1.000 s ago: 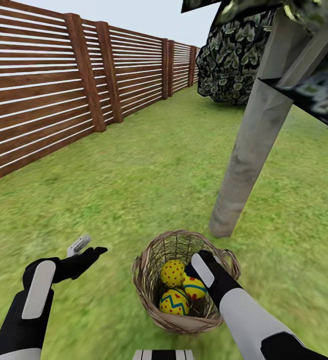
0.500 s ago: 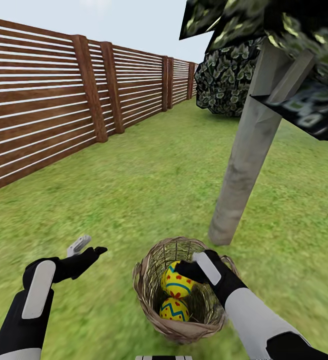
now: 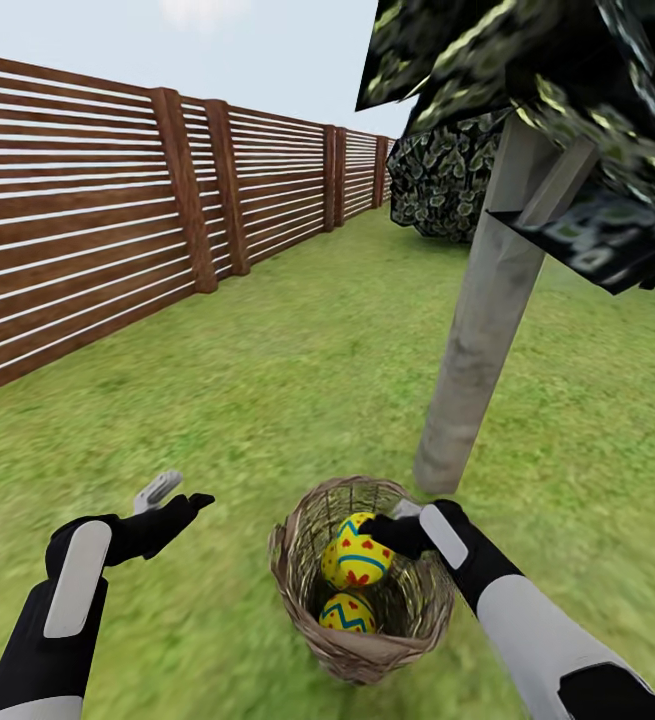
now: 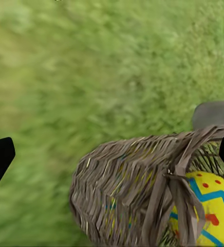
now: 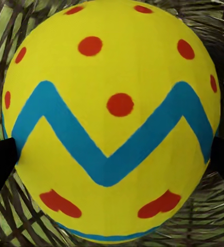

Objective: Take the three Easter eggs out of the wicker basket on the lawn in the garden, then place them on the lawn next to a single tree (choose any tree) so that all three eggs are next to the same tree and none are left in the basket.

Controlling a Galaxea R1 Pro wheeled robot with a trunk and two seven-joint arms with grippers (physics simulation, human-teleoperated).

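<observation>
Lifting clear of the pile, the right gripper (image 3: 392, 533) now carries one Easter egg (image 3: 359, 552) up near the rim of the wicker basket (image 3: 307, 600); a second ago that egg lay low among the others with the gripper reaching down beside it. The right wrist view confirms the hold: the egg (image 5: 112, 121) sits square between the two dark fingertips (image 5: 0, 162), touching on both flanks, jaws closed onto it. A second egg (image 3: 347, 612) rests deeper in the basket; the third is hidden, probably under the raised one. Judgement: first of three extractions is underway, none yet on the grass. The left gripper (image 3: 172, 496) hangs over the lawn (image 3: 297, 380) to the left of the basket, fingers parted, holding nothing; it has not shifted. In its wrist view the basket wall (image 4: 127, 190) and the held egg (image 4: 209, 211) are seen from the side. Edges: the egg has yet to pass the woven rim, and a loop handle sits close to the right wrist, so a snag there is the main risk. Room: the tree trunk (image 3: 477, 330) stands just beyond the basket, with bare grass on both sides of its base; the fence (image 3: 87, 220) is well apart to the left.
</observation>
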